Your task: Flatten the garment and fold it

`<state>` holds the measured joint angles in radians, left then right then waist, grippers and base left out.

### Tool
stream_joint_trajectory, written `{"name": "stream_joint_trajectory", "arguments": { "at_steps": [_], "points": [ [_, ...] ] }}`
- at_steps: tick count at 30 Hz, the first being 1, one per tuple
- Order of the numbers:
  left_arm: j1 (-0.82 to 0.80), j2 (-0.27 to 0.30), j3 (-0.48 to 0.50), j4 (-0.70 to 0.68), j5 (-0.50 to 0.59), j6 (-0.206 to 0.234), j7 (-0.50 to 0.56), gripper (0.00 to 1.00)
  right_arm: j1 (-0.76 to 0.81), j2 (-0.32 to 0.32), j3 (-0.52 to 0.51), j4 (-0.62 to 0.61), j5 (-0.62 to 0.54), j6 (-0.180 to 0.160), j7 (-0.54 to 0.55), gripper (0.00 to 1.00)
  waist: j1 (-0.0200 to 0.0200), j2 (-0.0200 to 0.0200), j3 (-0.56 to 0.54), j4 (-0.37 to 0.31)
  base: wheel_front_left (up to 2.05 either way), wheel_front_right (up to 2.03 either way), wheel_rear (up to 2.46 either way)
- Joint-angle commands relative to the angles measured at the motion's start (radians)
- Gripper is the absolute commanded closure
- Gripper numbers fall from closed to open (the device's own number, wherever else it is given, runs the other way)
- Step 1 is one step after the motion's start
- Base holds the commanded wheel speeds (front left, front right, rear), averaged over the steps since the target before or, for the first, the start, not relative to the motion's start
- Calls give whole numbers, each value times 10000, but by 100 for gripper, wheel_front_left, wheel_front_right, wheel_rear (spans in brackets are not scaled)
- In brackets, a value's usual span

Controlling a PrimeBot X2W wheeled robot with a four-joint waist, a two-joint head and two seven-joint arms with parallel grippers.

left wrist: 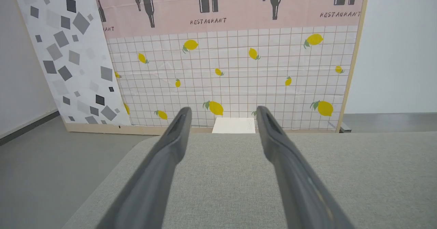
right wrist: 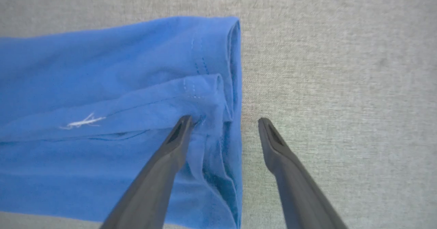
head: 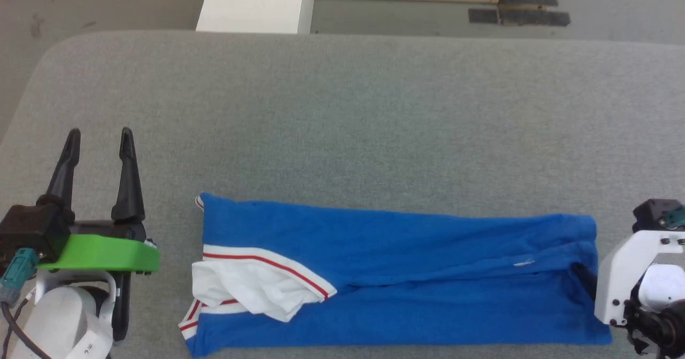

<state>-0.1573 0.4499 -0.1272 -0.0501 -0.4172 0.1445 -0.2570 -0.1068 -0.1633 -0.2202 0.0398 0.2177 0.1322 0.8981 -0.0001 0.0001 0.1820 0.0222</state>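
Note:
The garment (head: 406,279), royal blue with a white sleeve and red-and-white trim at its left end, lies folded into a long band along the near side of the grey table (head: 342,118). My left gripper (head: 99,139) stands open to the left of the garment, apart from it, fingers pointing up the head view with bare table between them. In the right wrist view my right gripper (right wrist: 223,121) is open above the garment's (right wrist: 112,99) right edge, one finger over the blue fabric and the other over the table; nothing is held. Its white wrist (head: 637,273) shows at the far right.
A white box (head: 257,0) stands on the floor beyond the table's far edge. A patterned panel (left wrist: 232,51) with lemons and bottles stands behind it. The table's rounded left corner (left wrist: 136,147) lies ahead of the left gripper.

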Motion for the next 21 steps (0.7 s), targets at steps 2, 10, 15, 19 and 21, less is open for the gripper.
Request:
{"name": "stream_joint_trajectory", "arguments": {
  "at_steps": [2, 10, 15, 19, 21],
  "points": [
    [-34, -345, 310, -132, 378, -233, -43, 0, -219, 15, 97, 305, -116, -15, -9, 0, 1, -1, 387, 165, 0, 0, 0],
    [228, -1228, 1266, -25, 1052, -985, -46, 0, -406, -61, 315, 1181, 160, -15, 80, 100, 1, -1, 564, 169, 0, 0, 0],
    [318, -1552, 1661, 53, 1354, -1339, -46, 0, -572, -456, -61, 1148, 416, -15, 77, 100, 1, -1, 580, 109, 0, 0, 0],
    [284, -1705, 1866, 105, 1559, -1615, -46, 0, -780, -833, -834, 1191, 182, -15, 77, 100, 1, -1, 643, 66, 0, 0, 0],
    [235, -1771, 1956, 125, 1648, -1731, -46, 0, -904, -1041, -1331, 1307, -9, -15, 57, 100, 1, -1, 694, 66, 0, 0, 0]
  ]
}}
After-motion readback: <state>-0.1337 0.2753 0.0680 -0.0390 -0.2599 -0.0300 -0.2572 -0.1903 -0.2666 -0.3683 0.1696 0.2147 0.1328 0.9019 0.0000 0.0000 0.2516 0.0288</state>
